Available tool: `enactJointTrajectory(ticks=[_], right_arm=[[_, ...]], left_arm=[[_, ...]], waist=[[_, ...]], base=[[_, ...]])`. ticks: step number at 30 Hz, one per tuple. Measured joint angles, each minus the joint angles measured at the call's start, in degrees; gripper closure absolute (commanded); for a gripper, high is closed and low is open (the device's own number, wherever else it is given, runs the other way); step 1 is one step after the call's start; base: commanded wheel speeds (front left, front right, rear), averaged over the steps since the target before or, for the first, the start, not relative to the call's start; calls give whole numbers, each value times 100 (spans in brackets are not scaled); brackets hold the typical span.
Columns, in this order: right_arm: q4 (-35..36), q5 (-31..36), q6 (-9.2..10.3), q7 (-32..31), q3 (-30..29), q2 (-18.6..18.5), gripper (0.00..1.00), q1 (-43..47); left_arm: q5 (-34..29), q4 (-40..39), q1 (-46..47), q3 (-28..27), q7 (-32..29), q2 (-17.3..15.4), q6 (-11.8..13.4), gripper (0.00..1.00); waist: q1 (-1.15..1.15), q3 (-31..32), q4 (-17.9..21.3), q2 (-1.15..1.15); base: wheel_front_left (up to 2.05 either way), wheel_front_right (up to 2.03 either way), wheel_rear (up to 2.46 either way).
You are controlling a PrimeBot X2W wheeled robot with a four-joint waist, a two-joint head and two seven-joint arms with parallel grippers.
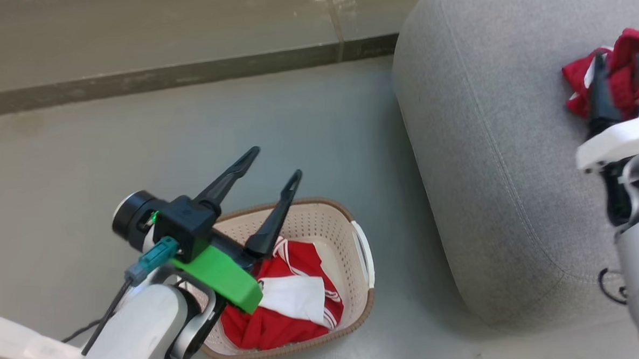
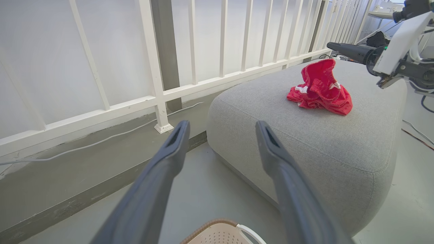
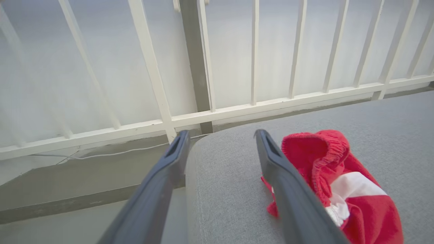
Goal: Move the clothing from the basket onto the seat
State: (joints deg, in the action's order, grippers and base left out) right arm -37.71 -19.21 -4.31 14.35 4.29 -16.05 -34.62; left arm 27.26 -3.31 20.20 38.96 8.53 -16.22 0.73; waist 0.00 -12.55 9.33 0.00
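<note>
Head view puts the grey seat [image 1: 488, 154] across the 2 o'clock side, resting on the floor [image 1: 246, 117]. The cream basket [image 1: 323, 228] stands on the floor at 6 o'clock, near the seat's lower edge but apart from it. A red garment [image 1: 286, 318] with white panels lies crumpled inside the basket. A second garment [image 1: 635, 39] sits bunched on top of the seat toward 2 o'clock. The left gripper [image 1: 275, 162] hovers above the basket's 10 o'clock rim, fingers spread and empty. The right gripper [image 1: 620, 56] hangs over the seat, fingers spread with nothing between them, and the second garment lies just beside one finger.
</note>
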Motion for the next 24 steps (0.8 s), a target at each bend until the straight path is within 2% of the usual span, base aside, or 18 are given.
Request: enactJointTrajectory(ticks=[11, 24], right_arm=[[836, 244, -75, 5, 463, 503, 0, 870], [1365, 382, -123, 7, 931, 856, 0, 1824]], left_arm=[[142, 175, -528, -433, 165, -54, 434, 0], [322, 355, -1191, -826, 212, -98, 542, 0]], waist=[[0, 463, -194, 0], [0, 949, -392, 0]], base=[[0, 0, 0], [0, 0, 0]])
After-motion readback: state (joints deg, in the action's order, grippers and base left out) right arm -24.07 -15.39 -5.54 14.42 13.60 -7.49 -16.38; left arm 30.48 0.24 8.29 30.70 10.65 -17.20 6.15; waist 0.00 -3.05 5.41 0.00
